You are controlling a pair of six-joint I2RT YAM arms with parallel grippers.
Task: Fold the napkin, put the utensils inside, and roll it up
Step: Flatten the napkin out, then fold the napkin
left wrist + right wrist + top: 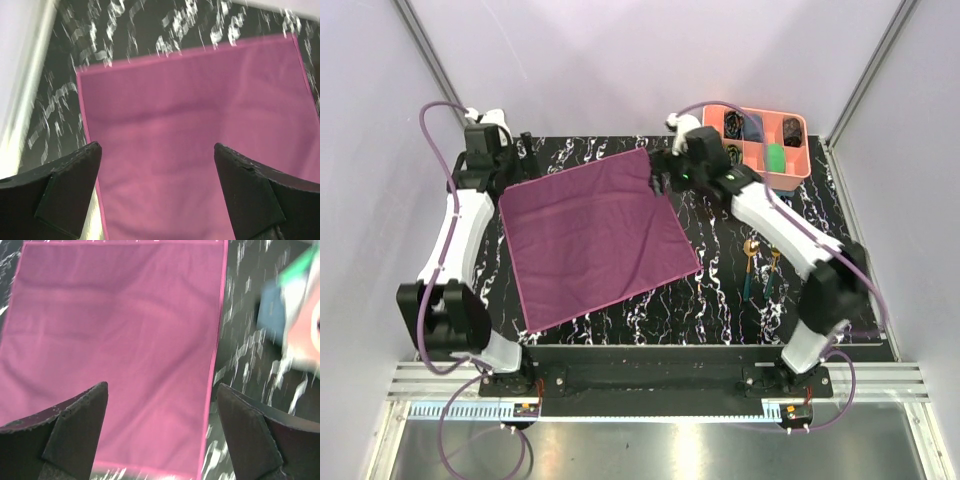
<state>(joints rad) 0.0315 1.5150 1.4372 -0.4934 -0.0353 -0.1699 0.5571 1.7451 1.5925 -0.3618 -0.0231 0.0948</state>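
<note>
one plum-purple cloth napkin (595, 238) lies spread flat in a single layer on the black, white-veined marble desk (720, 290), turned slightly so its edges run askew to the desk's sides. at its far left corner hangs the left claw (156, 150), jaws spread wide and grasping nothing. one dark finger sits over the cloth's left hem and the other over plain purple. at the far right corner the right claw (161, 386) is likewise splayed and empty, straddling the right hem with one finger over cloth and one over marble. i cannot tell whether either claw touches the fabric. right of the napkin, well apart from it, a pair of slim utensils (750, 262) with gold heads and dark teal handles lies side by side near the right arm. in the far right corner sits a salmon-pink compartment tray (786, 181) holding dark and green bits.
</note>
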